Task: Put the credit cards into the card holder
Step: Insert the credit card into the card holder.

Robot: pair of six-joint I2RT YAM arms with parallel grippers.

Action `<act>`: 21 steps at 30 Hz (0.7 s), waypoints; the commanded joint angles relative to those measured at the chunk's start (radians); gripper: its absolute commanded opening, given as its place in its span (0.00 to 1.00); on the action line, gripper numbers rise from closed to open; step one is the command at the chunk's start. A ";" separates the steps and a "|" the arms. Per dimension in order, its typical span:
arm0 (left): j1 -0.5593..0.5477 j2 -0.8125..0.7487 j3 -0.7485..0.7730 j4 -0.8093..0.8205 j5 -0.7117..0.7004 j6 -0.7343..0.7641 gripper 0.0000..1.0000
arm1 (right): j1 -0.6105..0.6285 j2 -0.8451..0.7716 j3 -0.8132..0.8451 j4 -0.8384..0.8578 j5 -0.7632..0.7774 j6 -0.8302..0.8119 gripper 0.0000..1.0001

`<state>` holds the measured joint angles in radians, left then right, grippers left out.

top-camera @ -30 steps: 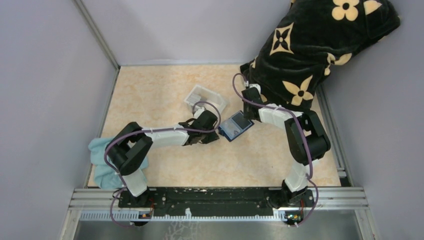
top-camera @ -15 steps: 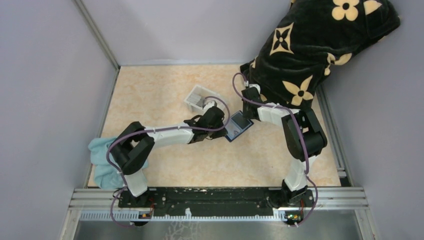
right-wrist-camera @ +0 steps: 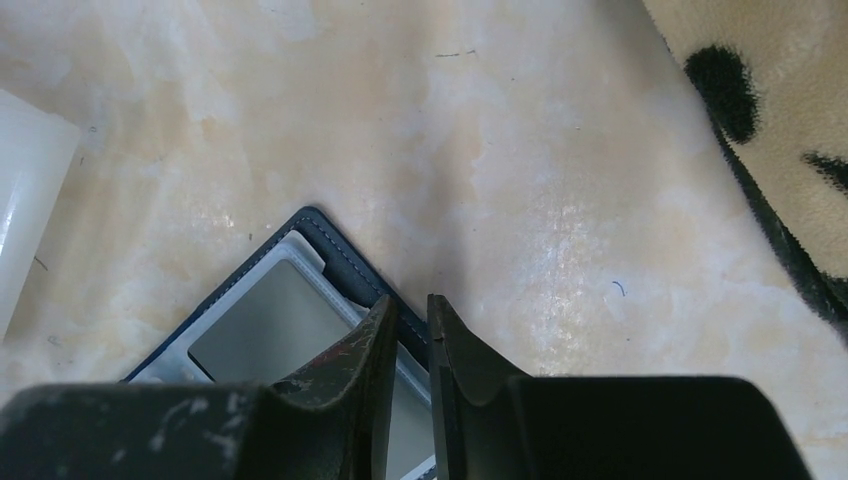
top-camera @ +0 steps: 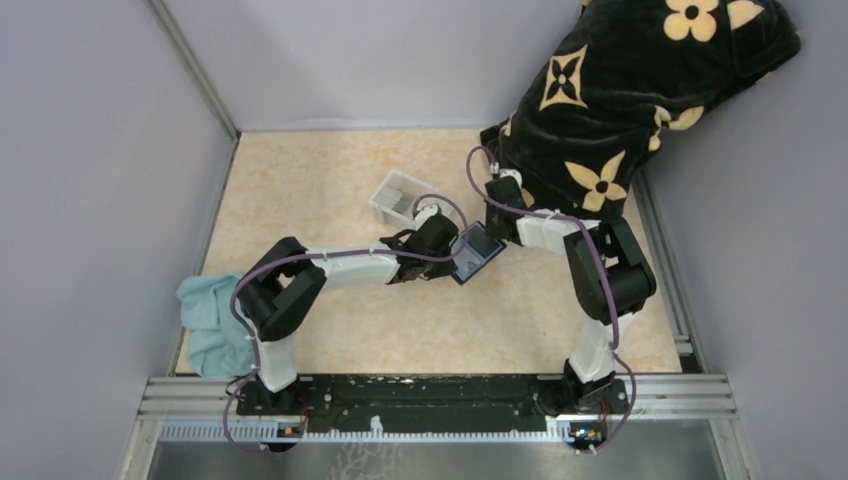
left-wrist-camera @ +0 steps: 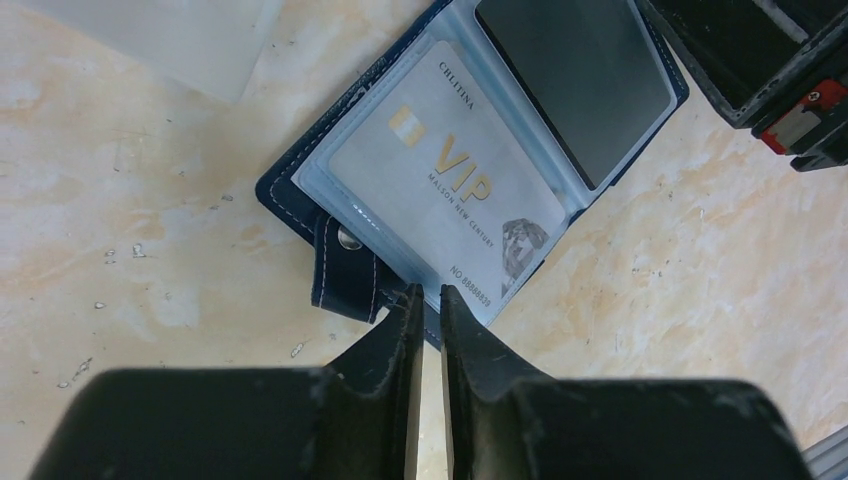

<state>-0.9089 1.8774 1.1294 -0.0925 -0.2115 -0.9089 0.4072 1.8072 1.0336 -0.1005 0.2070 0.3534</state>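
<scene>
Card holder (top-camera: pixel 474 252) lies open on the table (top-camera: pixel 300 180), mid-field, right between the two arms. Its long axis runs diagonally from the left end effector (left-wrist-camera: pixel 424 295) to the right end effector (right-wrist-camera: pixel 405 305). Left: narrow slit over the near edge, just beside the snap strap (left-wrist-camera: pixel 345 275), can't tell if clamped. Right: narrow, pinching the opposite rim (reads as a hold-down). VIP card (left-wrist-camera: pixel 440 190) and dark card (left-wrist-camera: pixel 575 85) sit sleeved. Both arms equally near.
</scene>
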 commanded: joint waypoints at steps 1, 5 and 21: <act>-0.008 0.007 0.002 -0.008 -0.022 0.004 0.17 | -0.004 -0.010 -0.030 -0.007 -0.040 0.016 0.19; -0.008 0.009 0.003 -0.003 -0.032 -0.005 0.18 | -0.004 -0.009 -0.037 -0.004 -0.041 0.018 0.19; -0.009 0.044 0.019 0.035 -0.044 -0.045 0.20 | -0.004 -0.004 -0.047 0.003 -0.053 0.027 0.17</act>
<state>-0.9112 1.9022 1.1347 -0.0814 -0.2337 -0.9287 0.4072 1.8011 1.0142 -0.0711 0.1944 0.3641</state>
